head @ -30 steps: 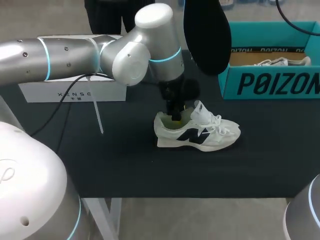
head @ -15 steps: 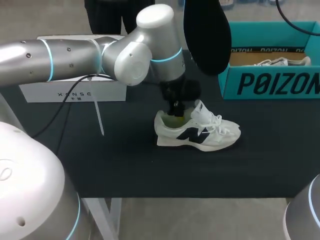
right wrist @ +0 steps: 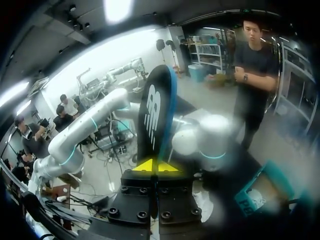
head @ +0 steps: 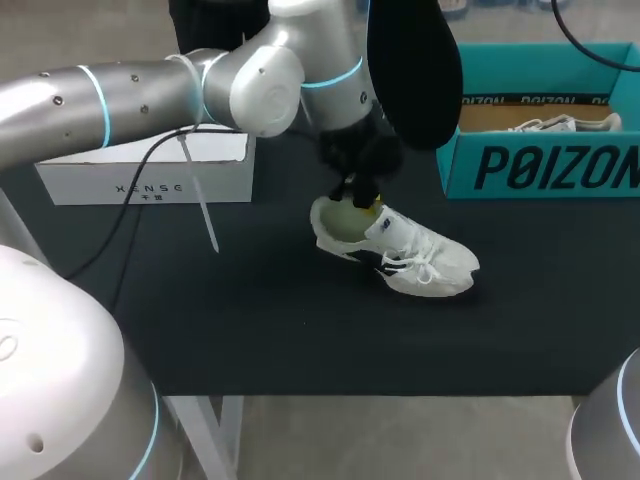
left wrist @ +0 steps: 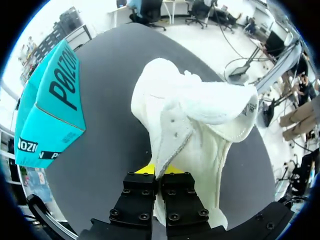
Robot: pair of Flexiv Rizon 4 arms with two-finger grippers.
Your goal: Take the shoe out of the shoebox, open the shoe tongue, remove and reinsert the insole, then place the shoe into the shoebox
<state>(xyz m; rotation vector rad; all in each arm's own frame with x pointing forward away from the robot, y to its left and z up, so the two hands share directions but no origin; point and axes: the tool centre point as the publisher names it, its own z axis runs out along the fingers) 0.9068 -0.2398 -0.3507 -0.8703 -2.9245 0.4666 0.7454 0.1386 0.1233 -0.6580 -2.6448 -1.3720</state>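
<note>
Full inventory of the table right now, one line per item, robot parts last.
shoe: 1, white with a dark side logo, mid table, far side edge of the opening in the left gripper
insole: 1, black, held up above the table by the right gripper
shoebox: 1, teal, open, far right of the table
second shoe: 1, white, inside the shoebox
white box: 1, white, far left of the table
table: 1, black top
left gripper: 1, black with yellow tips, shut on the far side edge of the shoe's opening
right gripper: 1, black with yellow tips, shut on the insole's end
</note>
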